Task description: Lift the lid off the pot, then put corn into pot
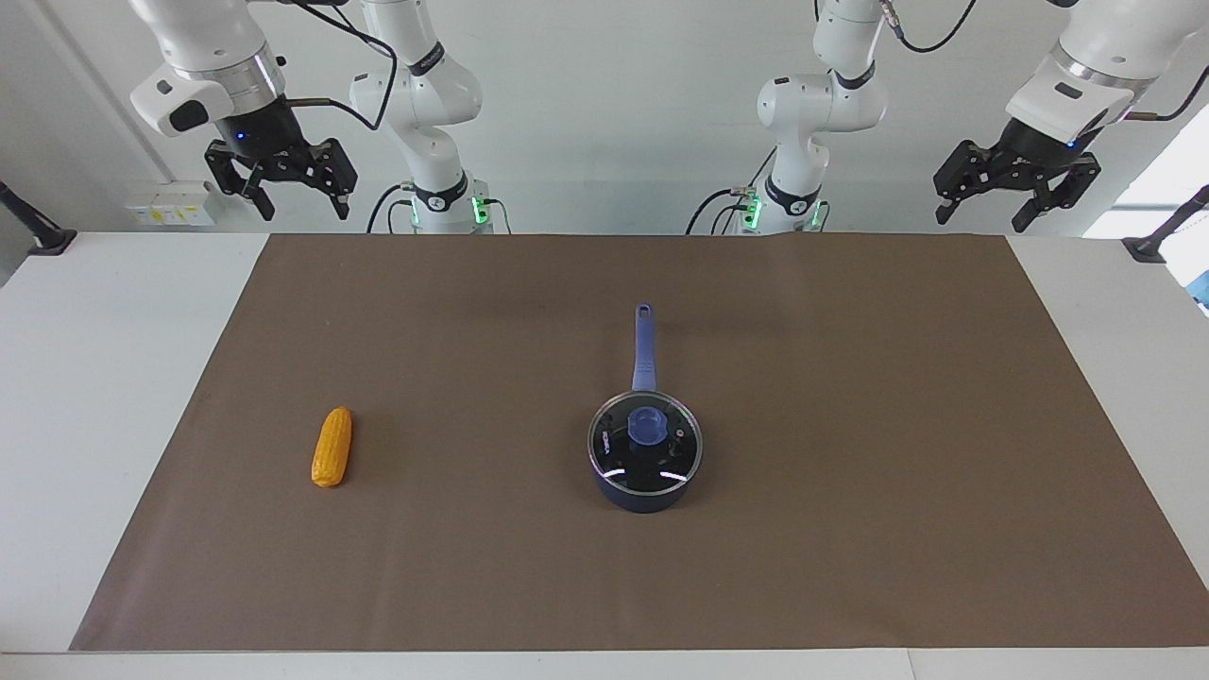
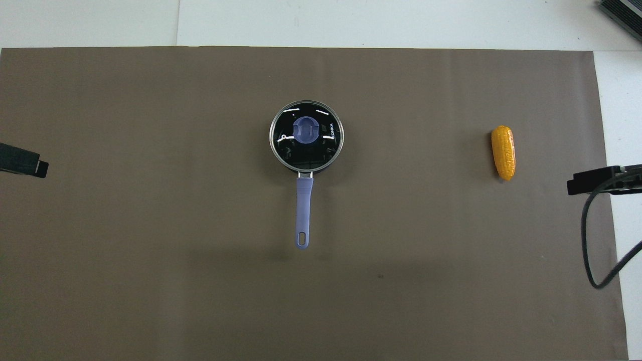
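Note:
The dark blue pot (image 1: 644,491) (image 2: 321,169) stands in the middle of the brown mat, its long light-blue handle (image 1: 643,349) (image 2: 303,210) pointing toward the robots. The glass lid (image 1: 619,453) (image 2: 286,153) with a blue knob (image 1: 648,424) (image 2: 306,130) sits on it. The yellow corn (image 1: 332,447) (image 2: 503,152) lies on the mat toward the right arm's end. My right gripper (image 1: 297,196) hangs open, high over that end of the table. My left gripper (image 1: 984,212) hangs open, high at the other end. Only the left one waits.
The brown mat (image 1: 850,425) (image 2: 150,250) covers most of the white table (image 1: 104,378). Black gripper tips show at the overhead view's two side edges, and a black cable (image 2: 594,240) loops down at the right arm's end.

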Controlling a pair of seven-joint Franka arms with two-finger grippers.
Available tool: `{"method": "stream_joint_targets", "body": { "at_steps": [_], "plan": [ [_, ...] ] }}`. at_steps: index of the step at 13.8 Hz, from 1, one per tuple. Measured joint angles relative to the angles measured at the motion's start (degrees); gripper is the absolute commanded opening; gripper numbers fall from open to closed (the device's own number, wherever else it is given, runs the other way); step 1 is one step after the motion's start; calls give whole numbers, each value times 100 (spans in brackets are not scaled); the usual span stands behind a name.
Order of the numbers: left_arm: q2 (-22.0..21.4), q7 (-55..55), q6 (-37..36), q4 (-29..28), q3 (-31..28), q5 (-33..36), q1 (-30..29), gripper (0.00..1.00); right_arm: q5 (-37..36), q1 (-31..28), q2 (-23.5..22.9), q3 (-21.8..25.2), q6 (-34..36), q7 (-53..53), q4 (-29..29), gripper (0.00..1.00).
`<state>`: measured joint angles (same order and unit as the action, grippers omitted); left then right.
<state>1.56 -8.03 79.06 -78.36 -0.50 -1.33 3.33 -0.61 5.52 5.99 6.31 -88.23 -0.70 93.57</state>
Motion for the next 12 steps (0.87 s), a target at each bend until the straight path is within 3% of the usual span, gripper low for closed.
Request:
{"method": "stream_joint_targets", "body": {
  "at_steps": [5, 12],
  "plan": [
    [-6, 0, 5, -4, 54, 0, 9, 100, -1, -80, -358, 20, -1991, 0, 1377, 100],
    [17, 262, 613, -34, 106, -5, 286, 100, -1, -417, -1776, 26, -3872, 0, 1516, 100]
  ]
}}
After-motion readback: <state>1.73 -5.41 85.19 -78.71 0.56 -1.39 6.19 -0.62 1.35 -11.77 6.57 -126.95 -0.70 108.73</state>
